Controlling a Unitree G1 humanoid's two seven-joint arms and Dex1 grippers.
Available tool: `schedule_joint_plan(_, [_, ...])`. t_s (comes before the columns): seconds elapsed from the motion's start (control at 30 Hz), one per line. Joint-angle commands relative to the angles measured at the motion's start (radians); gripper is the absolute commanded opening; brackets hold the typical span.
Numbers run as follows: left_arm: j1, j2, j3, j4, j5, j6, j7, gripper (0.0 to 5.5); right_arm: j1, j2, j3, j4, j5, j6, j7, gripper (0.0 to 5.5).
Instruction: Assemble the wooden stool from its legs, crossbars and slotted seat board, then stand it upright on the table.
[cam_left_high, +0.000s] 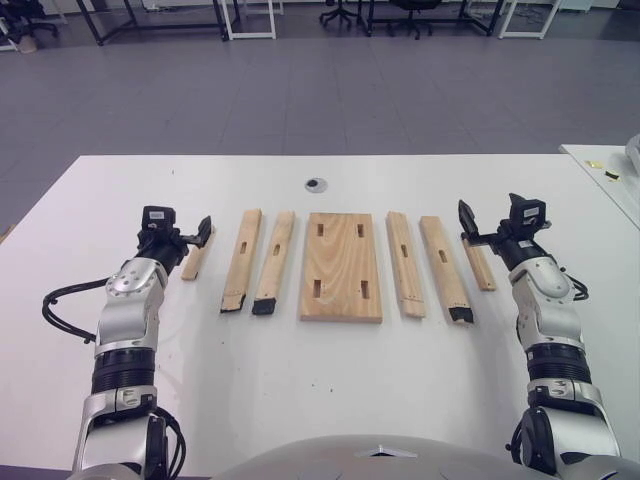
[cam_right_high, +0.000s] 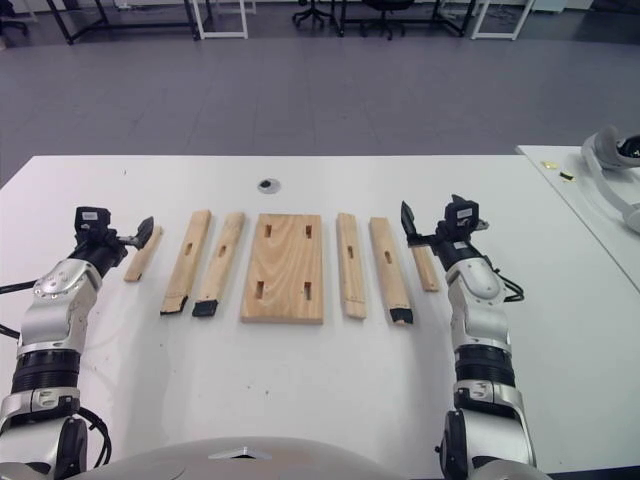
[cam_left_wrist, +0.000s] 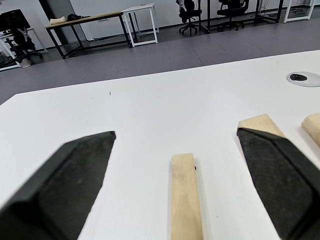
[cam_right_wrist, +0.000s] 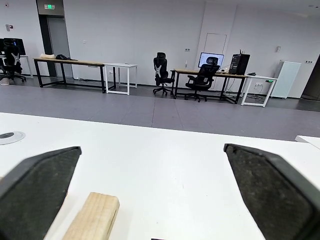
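Note:
The slotted seat board (cam_left_high: 341, 266) lies flat at the table's middle. Two legs (cam_left_high: 242, 260) (cam_left_high: 275, 262) lie to its left, two more (cam_left_high: 405, 263) (cam_left_high: 445, 268) to its right. A short crossbar (cam_left_high: 197, 255) lies outermost left, another crossbar (cam_left_high: 479, 265) outermost right. My left gripper (cam_left_high: 185, 238) hovers open over the left crossbar (cam_left_wrist: 186, 200), its fingers (cam_left_wrist: 65, 185) straddling it without touching. Over the right crossbar's (cam_right_wrist: 92, 220) far end, my right gripper (cam_left_high: 490, 232) is held open, holding nothing.
A round cable grommet (cam_left_high: 316, 184) sits in the white table behind the seat board. A second table with a white device (cam_right_high: 612, 160) stands to the right. Bare tabletop stretches in front of the parts.

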Motion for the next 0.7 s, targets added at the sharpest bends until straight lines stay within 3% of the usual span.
schedule_joint_plan(0.03, [0.021,0.023,-0.008,0.018,0.011,0.032,-0.012,4.49,0.003,-0.006,0.005,0.012,-0.011,0.009,-0.002,5.33])
schedule_joint_plan(0.17, [0.038,0.032,-0.025,0.038,0.014,0.092,-0.032,4.49,0.002,-0.007,0.006,0.016,-0.012,0.009,-0.002,5.33])
schedule_joint_plan(0.7, [0.079,0.045,-0.043,0.110,0.023,0.177,-0.039,1.39,0.008,0.002,0.010,0.020,-0.029,0.011,-0.005,5.36])
